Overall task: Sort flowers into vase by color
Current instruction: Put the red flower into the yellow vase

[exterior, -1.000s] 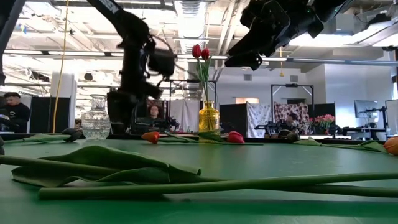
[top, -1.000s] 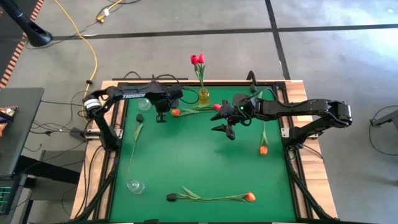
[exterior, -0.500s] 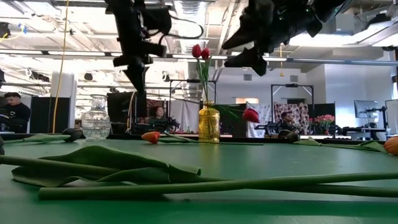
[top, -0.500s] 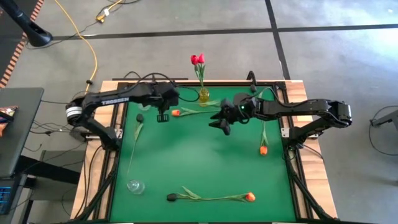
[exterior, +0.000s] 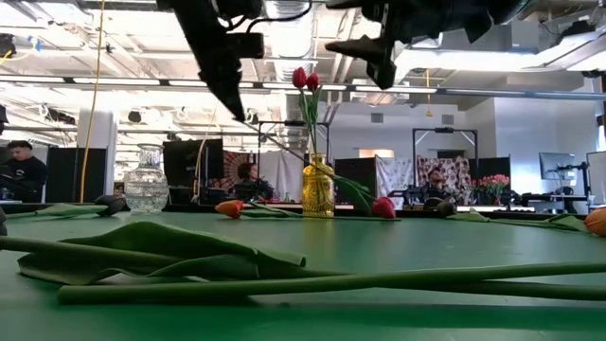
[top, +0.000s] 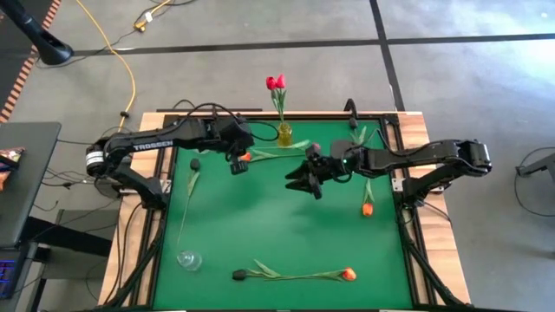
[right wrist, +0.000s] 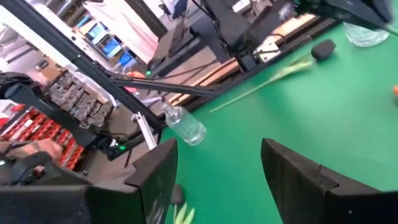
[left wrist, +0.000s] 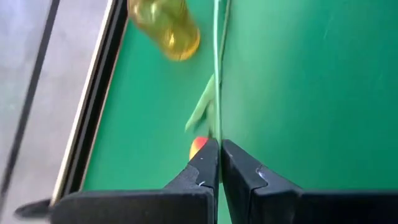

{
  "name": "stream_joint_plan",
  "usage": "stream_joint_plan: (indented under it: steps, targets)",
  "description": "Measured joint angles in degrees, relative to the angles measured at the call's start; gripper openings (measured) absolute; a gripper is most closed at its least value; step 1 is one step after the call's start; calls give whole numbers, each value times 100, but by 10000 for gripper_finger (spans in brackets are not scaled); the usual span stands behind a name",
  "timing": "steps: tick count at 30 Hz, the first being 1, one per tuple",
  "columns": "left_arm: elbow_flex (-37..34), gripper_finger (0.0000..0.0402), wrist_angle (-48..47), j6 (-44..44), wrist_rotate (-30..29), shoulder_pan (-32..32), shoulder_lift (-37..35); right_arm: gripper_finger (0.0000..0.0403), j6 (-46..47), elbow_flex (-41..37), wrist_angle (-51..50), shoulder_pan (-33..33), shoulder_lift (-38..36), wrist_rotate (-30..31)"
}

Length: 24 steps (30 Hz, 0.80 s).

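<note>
Near the far edge of the desk (top: pixel 260 234), your left pincer (top: pixel 236 163) hangs over the orange tulip (top: pixel 245 157) that lies just beside the yellow vase (top: pixel 284 133). Its fingers are pressed almost together with a thin tulip stem between them; the left wrist view shows only a sliver of gap. From there, the orange head sits just past the fingertips, with the stem running away toward the vase. The pincer has lifted another tulip, the red-pink one, by its stem.

Your right pincer (top: pixel 299 183) hovers above the middle of the desk, fingers spread wide and empty in its own wrist view. The red-pink tulip (exterior: pixel 383 206) is held by its stem in your left pincer near the yellow vase, by the low view; from above it is mostly hidden under that arm, so I cannot tell exactly how it lies to the fingers.

The yellow vase already holds two red tulips (top: pixel 275 83) upright, so red seems to belong there. Two clear vases, one (top: pixel 201 145) at the far left corner and one (top: pixel 188 258) near the left edge toward the front, carry nothing; they likely wait for the other colours.

Elsewhere, a dark-headed tulip (top: pixel 194 163) lies along the left edge, an orange one (top: pixel 367 209) lies near the right edge, and a dark one (top: pixel 239 275) and an orange one (top: pixel 349 274) lie stem over stem along the near edge.
</note>
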Motion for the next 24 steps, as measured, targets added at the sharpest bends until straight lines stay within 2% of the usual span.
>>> stream_joint_plan:
  steps: [5, 9, 12, 13, 16, 21, 23, 24]
  targets:
    - [0, 0, 535, -52, 515, -1, -15, 259, -15, 0, -7, 221, 43, 513]
    - [2, 0, 785, -144, 945, -1, -15, 258, 288, -24, 36, 272, 283, 646]
    - [2, 0, 981, -270, 1178, -5, -15, 255, 696, -189, 18, 276, 647, 1168]
    - [2, 0, 1026, -292, 1209, -8, -15, 253, 572, -203, -20, 276, 798, 1418]
    - [2, 0, 1081, -364, 1207, -46, -9, 244, -922, -174, 62, 310, 1185, 2102]
    - [2, 0, 1101, -386, 1208, -124, -5, 216, -4452, 161, 409, 530, 1641, 3015]
    - [2, 0, 1099, -449, 1209, -154, -4, 207, -5176, 278, 314, 599, 1786, 3216]
    - [2, 0, 1100, -476, 1208, -154, -4, 204, -5189, 353, 312, 627, 1829, 3242]
